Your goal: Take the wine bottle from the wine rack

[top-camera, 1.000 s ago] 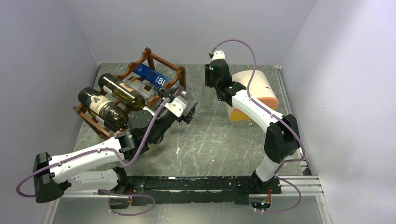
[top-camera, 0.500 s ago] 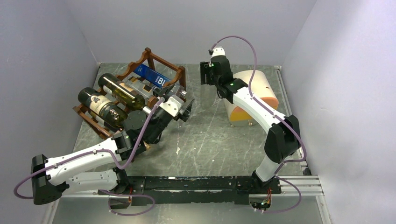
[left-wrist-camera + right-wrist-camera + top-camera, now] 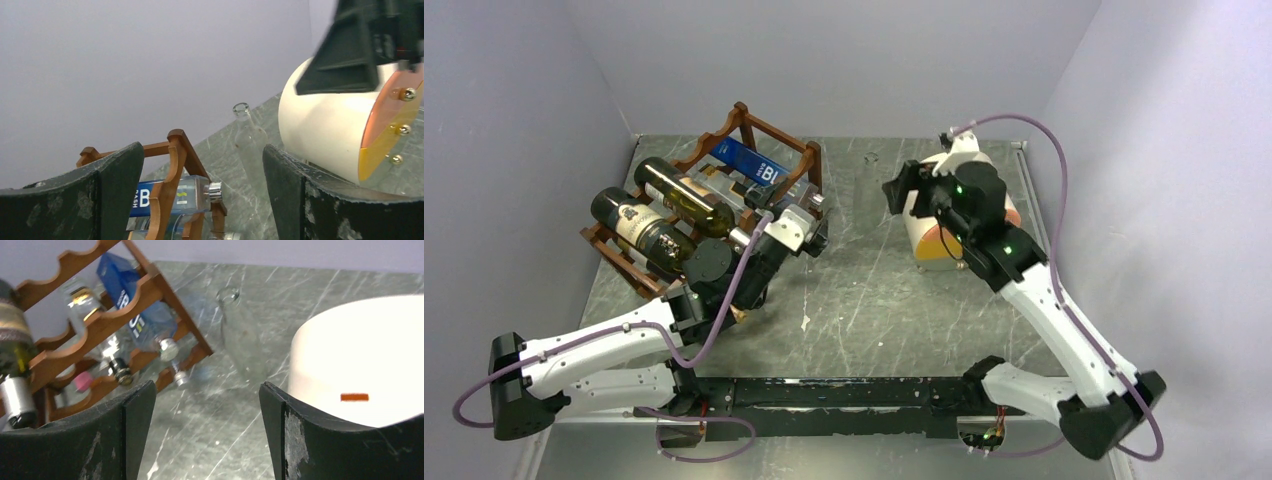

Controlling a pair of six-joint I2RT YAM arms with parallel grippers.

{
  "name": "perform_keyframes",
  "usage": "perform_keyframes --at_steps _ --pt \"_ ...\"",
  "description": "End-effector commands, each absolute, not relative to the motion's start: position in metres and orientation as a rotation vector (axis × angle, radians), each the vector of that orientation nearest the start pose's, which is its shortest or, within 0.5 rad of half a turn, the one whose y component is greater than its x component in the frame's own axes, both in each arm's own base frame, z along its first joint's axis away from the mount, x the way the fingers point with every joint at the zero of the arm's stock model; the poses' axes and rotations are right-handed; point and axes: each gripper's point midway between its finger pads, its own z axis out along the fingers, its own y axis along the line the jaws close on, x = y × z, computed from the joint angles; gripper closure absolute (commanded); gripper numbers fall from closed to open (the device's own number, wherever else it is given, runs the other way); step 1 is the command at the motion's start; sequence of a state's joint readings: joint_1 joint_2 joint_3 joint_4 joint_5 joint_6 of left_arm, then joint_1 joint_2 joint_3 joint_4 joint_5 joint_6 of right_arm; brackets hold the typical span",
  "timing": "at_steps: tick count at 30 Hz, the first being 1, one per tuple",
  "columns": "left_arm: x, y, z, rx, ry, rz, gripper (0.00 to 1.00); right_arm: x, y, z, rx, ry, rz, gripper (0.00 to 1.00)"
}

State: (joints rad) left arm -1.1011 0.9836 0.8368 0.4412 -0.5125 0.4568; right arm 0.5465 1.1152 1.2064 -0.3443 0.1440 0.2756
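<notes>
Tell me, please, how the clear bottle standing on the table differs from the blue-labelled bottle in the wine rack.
The clear bottle stands mouth-up on the table; the blue-labelled bottle lies on its side in the wine rack. The clear bottle is unlabelled and uncapped; the blue-labelled bottle has a silver cap. Both are clear glass.

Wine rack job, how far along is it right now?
Barely started. Done: nothing clearly; a clear bottle stands on the table, origin unknown. In hand: the left claw hangs open and empty at the wine rack's end; the right claw is open beside the cream box. Left: the dark wine bottles lie on the rack, ungrasped.
</notes>
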Motion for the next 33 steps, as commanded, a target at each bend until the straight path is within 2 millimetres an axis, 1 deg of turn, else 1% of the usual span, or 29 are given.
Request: perform_keyframes --at_steps 1,4,6,9,11,12,13,16,17,19,20,21,22,23,26,30,32,33 --pt "0.250 -0.246 0.395 0.524 1.154 -0.158 0.08 0.295 0.194 0.305 -0.178 1.905 0.605 0.20" --pt "0.253 -0.248 0.390 0.565 1.166 -0.109 0.08 0.285 0.196 0.299 -0.203 1.918 0.637 0.20" --pt "0.256 -0.249 0.388 0.584 1.169 -0.077 0.07 0.282 0.196 0.296 -0.202 1.929 0.650 0.20" --pt "0.261 -0.255 0.379 0.629 1.194 -0.037 0.09 0.280 0.197 0.292 -0.201 1.937 0.662 0.19" --pt "0.266 -0.260 0.383 0.620 1.237 -0.037 0.11 0.278 0.195 0.291 -0.202 1.942 0.653 0.19" --pt "0.268 -0.261 0.384 0.606 1.274 -0.045 0.08 0.277 0.192 0.290 -0.202 1.948 0.640 0.19" --pt "0.269 -0.262 0.387 0.579 1.310 -0.067 0.00 0.276 0.189 0.290 -0.205 1.952 0.621 0.19" --pt "0.267 -0.265 0.394 0.525 1.406 -0.148 0.01 0.273 0.176 0.288 -0.201 1.969 0.544 0.18" --pt "0.265 -0.262 0.395 0.499 1.451 -0.173 0.01 0.272 0.172 0.287 -0.198 1.973 0.523 0.18" --pt "0.260 -0.253 0.402 0.388 1.540 -0.257 0.01 0.271 0.166 0.286 -0.201 1.978 0.495 0.18" --pt "0.256 -0.247 0.398 0.378 1.600 -0.285 0.01 0.270 0.164 0.286 -0.202 1.978 0.485 0.18" --pt "0.252 -0.244 0.406 0.345 1.618 -0.351 0.01 0.269 0.163 0.286 -0.203 1.977 0.482 0.18" --pt "0.247 -0.241 0.408 0.347 1.647 -0.404 0.01 0.269 0.162 0.286 -0.204 1.977 0.479 0.18" --pt "0.242 -0.236 0.406 0.358 1.689 -0.443 0.01 0.268 0.162 0.286 -0.206 1.974 0.477 0.18" --pt "0.238 -0.221 0.408 0.352 1.781 -0.526 0.01 0.269 0.164 0.286 -0.208 1.967 0.487 0.18" --pt "0.250 -0.200 0.398 0.356 1.910 -0.490 0.01 0.269 0.170 0.284 -0.223 1.966 0.517 0.18" --pt "0.260 -0.195 0.390 0.356 1.972 -0.442 0.01 0.268 0.170 0.281 -0.224 1.973 0.521 0.18" --pt "0.265 -0.192 0.393 0.334 1.984 -0.427 0.01 0.267 0.169 0.280 -0.223 1.977 0.518 0.18"
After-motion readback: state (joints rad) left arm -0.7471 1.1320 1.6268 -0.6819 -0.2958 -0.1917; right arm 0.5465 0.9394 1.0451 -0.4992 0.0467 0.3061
